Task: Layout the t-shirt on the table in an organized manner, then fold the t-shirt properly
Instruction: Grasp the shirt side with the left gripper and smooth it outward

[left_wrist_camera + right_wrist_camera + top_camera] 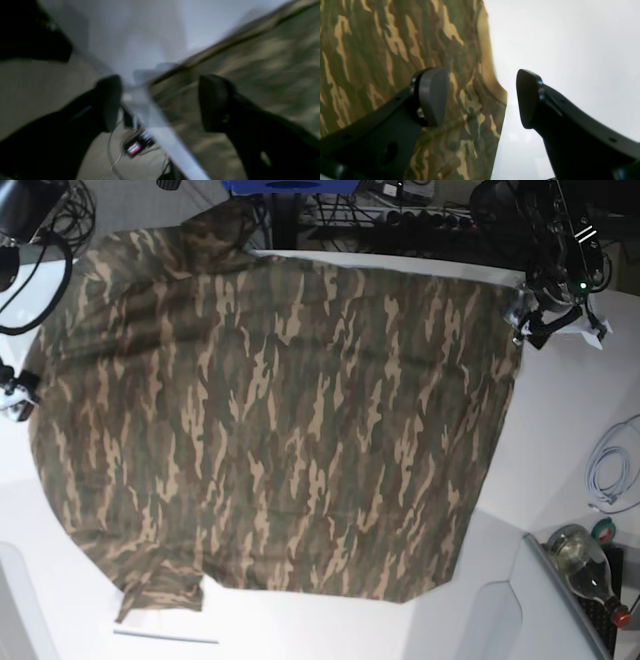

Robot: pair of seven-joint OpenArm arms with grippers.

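The camouflage t-shirt (pixel 270 420) lies spread flat over most of the white table (pixel 560 410), one sleeve at the lower left and one at the top. My left gripper (pixel 525 320) hovers at the shirt's far right corner. In the blurred left wrist view the left gripper (pixel 162 102) is open above the table's edge (pixel 160 130), with the t-shirt (pixel 250 75) to its right. My right gripper (pixel 481 97) is open astride the t-shirt's (pixel 382 50) edge, one finger (pixel 432 95) over cloth and the other over bare table (pixel 570 50). Nothing is held.
A glass bottle (pixel 585 560) and a grey bin wall (pixel 555 600) sit at the lower right, with a coiled white cable (pixel 610 470) above them. A thin white strip (pixel 165 637) lies near the front edge. Cables and stands crowd the far side.
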